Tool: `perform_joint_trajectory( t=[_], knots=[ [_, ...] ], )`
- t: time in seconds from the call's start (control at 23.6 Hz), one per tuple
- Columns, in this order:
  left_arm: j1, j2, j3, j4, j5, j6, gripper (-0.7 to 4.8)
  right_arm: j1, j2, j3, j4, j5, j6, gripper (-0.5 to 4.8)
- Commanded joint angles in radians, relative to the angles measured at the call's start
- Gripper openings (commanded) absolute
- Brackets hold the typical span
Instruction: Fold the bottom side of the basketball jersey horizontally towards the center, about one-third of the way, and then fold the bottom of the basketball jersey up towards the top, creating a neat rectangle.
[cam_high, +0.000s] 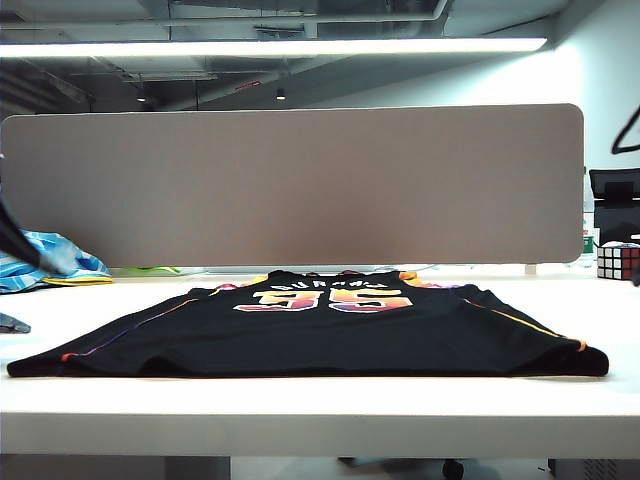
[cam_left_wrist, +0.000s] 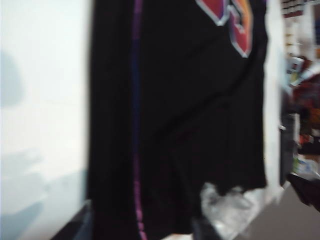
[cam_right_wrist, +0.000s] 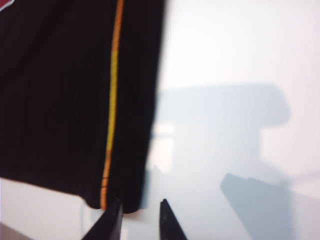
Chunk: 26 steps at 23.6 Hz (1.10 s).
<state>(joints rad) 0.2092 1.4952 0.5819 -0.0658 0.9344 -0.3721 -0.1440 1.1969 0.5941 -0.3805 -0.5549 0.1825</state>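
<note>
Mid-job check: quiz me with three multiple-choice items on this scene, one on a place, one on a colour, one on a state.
1. Where does the Rubik's cube sit?
A. on the jersey
B. at the table's far right
C. under the table

2. What colour is the piping beside the right gripper?
A. orange-yellow
B. green
C. white

3. How does the basketball jersey lie?
A. rolled up
B. hanging from a hanger
C. spread flat, unfolded

Answers: 1 B, the exterior view shows it there; 2 A, the right wrist view shows that stripe; 3 C, it lies flat across the table.
</note>
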Motion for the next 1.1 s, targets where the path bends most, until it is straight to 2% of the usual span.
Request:
perform_joint_trajectory(
  t=[0.04, 0.08, 0.17, 0.38, 0.51, 0.72, 1.02, 1.1],
  knots=[
    [0.002, -0.006, 0.003, -0.016, -0.069, 0.025, 2.7, -0.03, 0.016, 0.005, -0.001, -0.013, -0.003, 1.38],
    [0.002, -0.006, 0.006, -0.046, -0.101, 0.027, 2.7, -0.03, 0.03, 0.005, -0.005, -0.011, -0.003, 1.84],
    [-0.01, -0.006, 0.022, -0.129, -0.139, 0.084, 2.7, -0.026, 0.071, 0.005, -0.004, -0.013, -0.003, 2.03],
    [-0.076, -0.006, 0.069, -0.254, -0.225, 0.174, 2.7, -0.026, 0.135, 0.005, -0.005, -0.019, -0.003, 2.04],
    [-0.121, -0.006, 0.093, -0.263, -0.247, 0.173, 2.7, -0.027, 0.159, 0.006, -0.004, -0.024, -0.003, 2.04],
    [-0.17, -0.005, 0.132, -0.302, -0.319, 0.181, 2.7, -0.026, 0.172, 0.006, 0.014, -0.027, -0.002, 2.35],
    [-0.197, -0.004, 0.136, -0.301, -0.362, 0.182, 2.7, -0.007, 0.172, 0.006, 0.039, -0.031, 0.001, 2.36],
    [-0.197, 0.0, 0.135, -0.301, -0.362, 0.187, 2.7, 0.034, 0.172, 0.006, 0.055, -0.031, 0.005, 2.79]
  ],
)
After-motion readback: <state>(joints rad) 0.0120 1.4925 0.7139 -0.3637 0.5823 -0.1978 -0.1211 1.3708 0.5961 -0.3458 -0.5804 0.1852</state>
